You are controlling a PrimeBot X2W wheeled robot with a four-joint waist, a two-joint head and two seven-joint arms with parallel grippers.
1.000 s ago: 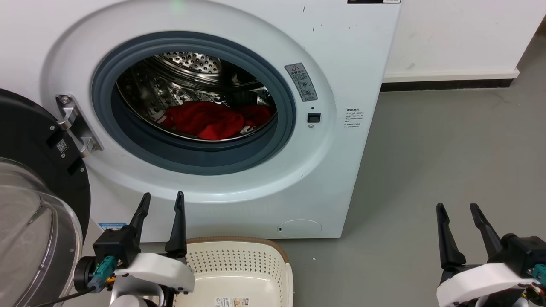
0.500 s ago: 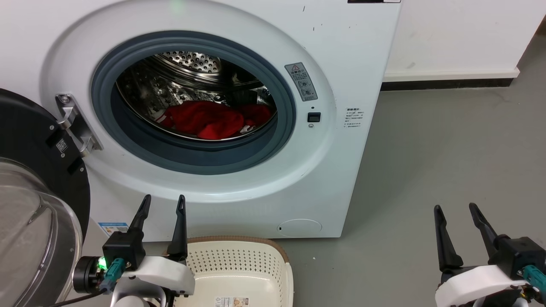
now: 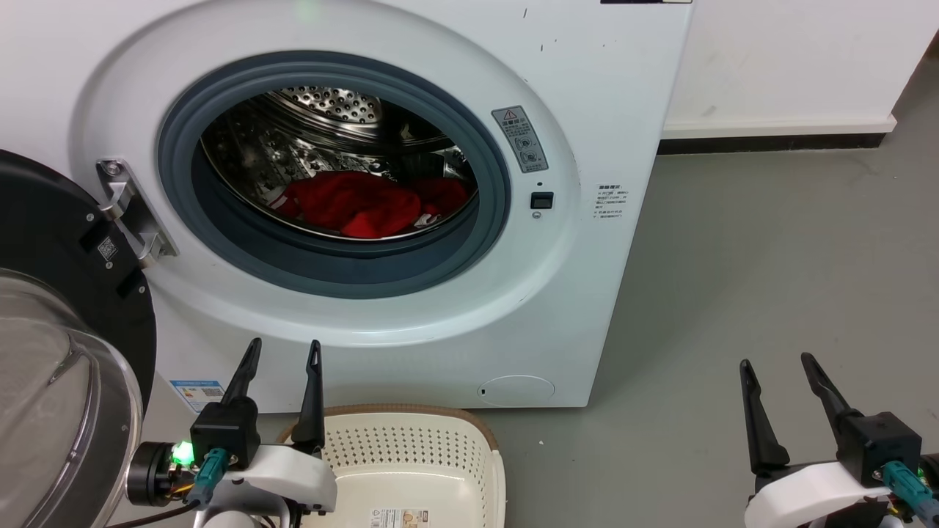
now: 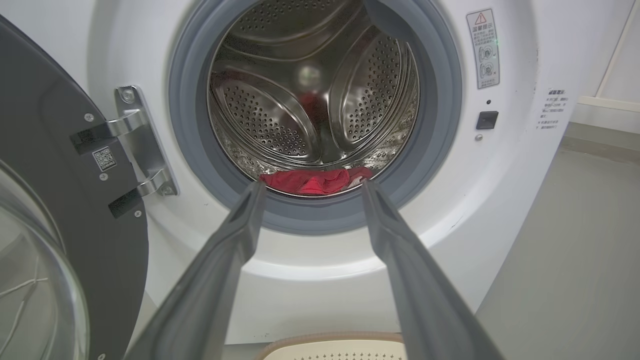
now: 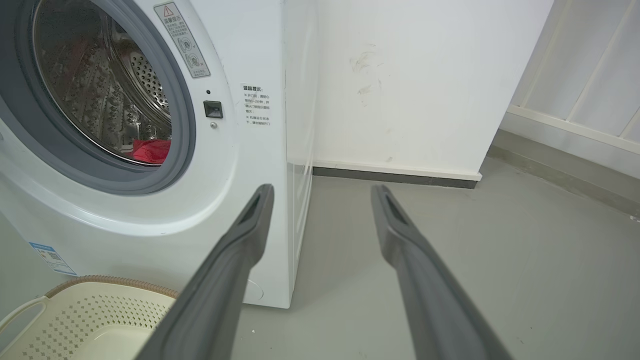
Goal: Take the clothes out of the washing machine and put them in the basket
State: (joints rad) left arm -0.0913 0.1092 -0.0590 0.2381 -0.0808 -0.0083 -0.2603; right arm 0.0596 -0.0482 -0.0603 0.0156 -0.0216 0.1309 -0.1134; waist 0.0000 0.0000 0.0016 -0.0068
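The left gripper (image 3: 285,342) is seen at the lower left with its jaws set well apart and holding nothing; its wrist is cut off by the bottom edge. The right gripper (image 3: 775,360), at the lower right above the floor (image 3: 770,279), has jaws likewise spread and empty. Just beside the left gripper, the basket (image 3: 411,447) stands on the floor at the foot of the washing machine (image 3: 587,110). Its near part and label are cropped by the frame. The door (image 3: 44,235) is swung open to the left, its glass bowl partly cropped. Within the grey seal (image 3: 330,275), the steel drum (image 3: 330,110) is exposed. The clothes (image 3: 367,205) lie as one crumpled red heap on the drum's bottom, long axis running left to right across the opening. Separate garments cannot be told apart, and no lettering can be read. In the left wrist view the heap's lower part is hidden behind the seal's lip. There the heap is framed between the left jaws' tips but lies well beyond them. The right jaws are aimed at the machine's right corner, well apart from the clothes.
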